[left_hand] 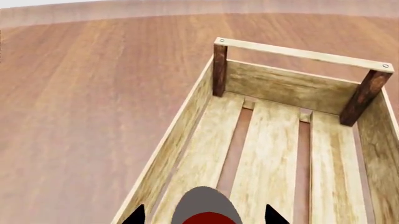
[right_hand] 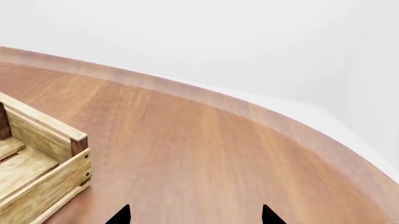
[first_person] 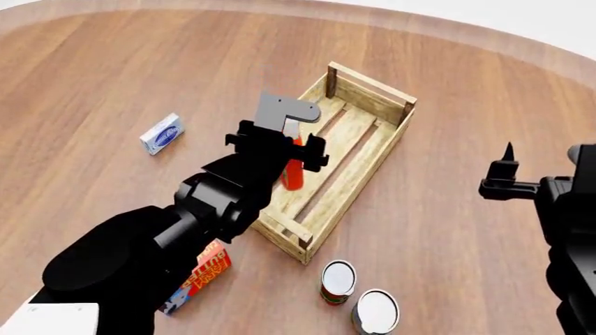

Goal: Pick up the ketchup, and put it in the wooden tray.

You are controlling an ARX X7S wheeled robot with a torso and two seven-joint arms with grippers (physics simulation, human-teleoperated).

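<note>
L gripper [first_person: 290,150] shut on the ketchup [first_person: 293,174], bottle upright, hanging over the wooden tray [first_person: 359,183], near its middle slats. Can't tell if base touches the floor of the tray yet. Wrist cam shows cap betw my tips, slats beyond. Step: placement, nearly done I reckon. Next: lower till it seats, open, lift straight up w/o tipping it. R gripper [first_person: 507,167] empty, tips apart, parked well off to the side over the table [first_person: 112,63].

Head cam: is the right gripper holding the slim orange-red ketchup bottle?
No, the right gripper hangs bare out to the side, while the orange-red ketchup bottle sits between the left gripper's fingers over the light-wood slatted tray.
</note>
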